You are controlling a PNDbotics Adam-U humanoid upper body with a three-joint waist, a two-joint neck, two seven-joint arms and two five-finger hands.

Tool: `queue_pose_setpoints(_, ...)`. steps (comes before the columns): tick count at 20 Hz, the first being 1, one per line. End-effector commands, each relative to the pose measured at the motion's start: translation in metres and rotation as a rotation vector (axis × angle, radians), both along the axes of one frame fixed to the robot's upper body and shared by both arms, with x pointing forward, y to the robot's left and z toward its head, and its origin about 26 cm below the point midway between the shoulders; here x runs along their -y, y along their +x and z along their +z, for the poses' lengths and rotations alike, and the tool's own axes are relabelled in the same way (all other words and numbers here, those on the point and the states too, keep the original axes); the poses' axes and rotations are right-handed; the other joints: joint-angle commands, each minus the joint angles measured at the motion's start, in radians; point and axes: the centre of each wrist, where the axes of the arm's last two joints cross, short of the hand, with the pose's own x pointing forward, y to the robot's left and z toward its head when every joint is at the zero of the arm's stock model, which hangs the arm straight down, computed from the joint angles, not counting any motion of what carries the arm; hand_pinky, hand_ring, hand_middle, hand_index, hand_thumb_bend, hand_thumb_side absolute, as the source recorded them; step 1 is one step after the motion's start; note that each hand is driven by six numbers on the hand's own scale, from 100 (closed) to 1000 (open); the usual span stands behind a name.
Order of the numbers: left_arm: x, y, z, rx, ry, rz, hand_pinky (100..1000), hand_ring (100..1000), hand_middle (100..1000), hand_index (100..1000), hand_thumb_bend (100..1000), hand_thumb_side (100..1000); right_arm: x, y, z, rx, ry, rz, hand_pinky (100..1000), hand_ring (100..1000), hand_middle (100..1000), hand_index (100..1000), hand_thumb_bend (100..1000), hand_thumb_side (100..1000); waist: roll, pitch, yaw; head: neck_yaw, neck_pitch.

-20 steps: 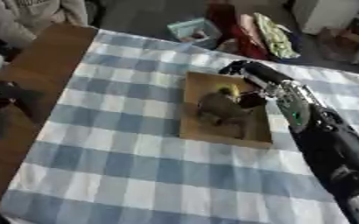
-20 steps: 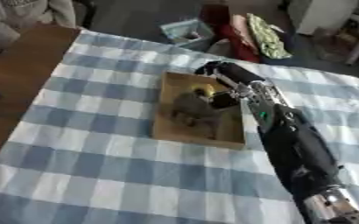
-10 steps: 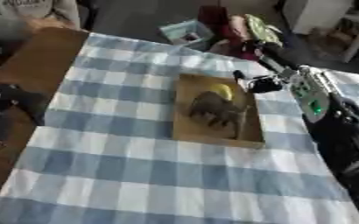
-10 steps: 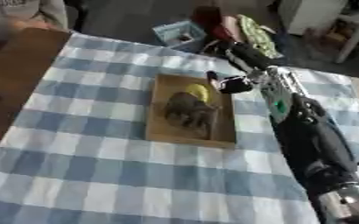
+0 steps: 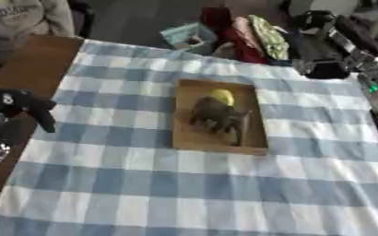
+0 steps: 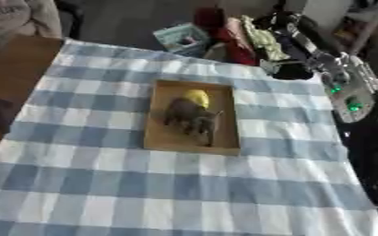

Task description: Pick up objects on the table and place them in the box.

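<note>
Blue-and-white checked cloth (image 5: pixel 144 184) is covering the table, and a shallow brown cardboard box (image 5: pixel 194 138) is lying flat on it, slightly beyond the middle of the cloth. Inside the box, a dark grey toy animal figure (image 5: pixel 218 117) is standing on its legs, occupying the central part of the tray. A rounded yellow object (image 5: pixel 221 96) is sitting just behind the figure, toward the far wall of the box, touching or nearly touching the figure's back; which of the two cannot be told.

The robot's right arm, black with silver segments and small green lights (image 6: pixel 350 99), is entering from the right edge and is reaching up toward the far right corner of the table. The right hand (image 6: pixel 287 27) is hanging above the far edge of the cloth, well apart from the box and over a heap of coloured fabric (image 6: pixel 253 37) beyond the table. The hand is appearing only as a dark blurred shape, so whether its fingers are straight or curled cannot be told, and nothing can be made out in it.

A bare strip of brown wooden tabletop (image 5: pixel 23 69) is showing along the left side of the cloth, with the robot's black left hand hanging above it. A pale teal container (image 6: pixel 180 39) is standing on the floor past the far edge.
</note>
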Motion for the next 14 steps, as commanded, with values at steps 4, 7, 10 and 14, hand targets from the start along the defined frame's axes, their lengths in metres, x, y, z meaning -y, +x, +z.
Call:
queue_pose_setpoints(4,-0.004,-0.005,0.006,0.027,0.000,0.027,871,560,559,771,100,679,0.035,-0.038,0.028,0.049,0.132,0.039,795,787,701,859,100,100,0.014,-0.018,-0.026,0.019,-0.001)
queue_pose_setpoints(7,-0.005,-0.005,0.004,0.025,-0.004,0.030,872,562,560,770,100,681,0.042,-0.055,0.025,0.044,0.183,0.054,797,787,697,859,100,101,0.018,-0.017,-0.037,0.025,0.002)
queue_pose_setpoints(10,-0.007,-0.006,0.002,0.022,-0.009,0.038,874,563,561,770,100,693,0.044,-0.067,0.015,0.015,0.251,0.068,805,790,688,855,100,215,0.022,-0.017,-0.044,0.029,0.009)
queue_pose_setpoints(14,-0.008,-0.008,-0.004,0.015,-0.020,0.037,878,566,564,770,100,711,0.045,-0.080,-0.001,-0.041,0.343,0.088,812,794,684,853,100,313,0.029,-0.015,-0.055,0.035,0.029)
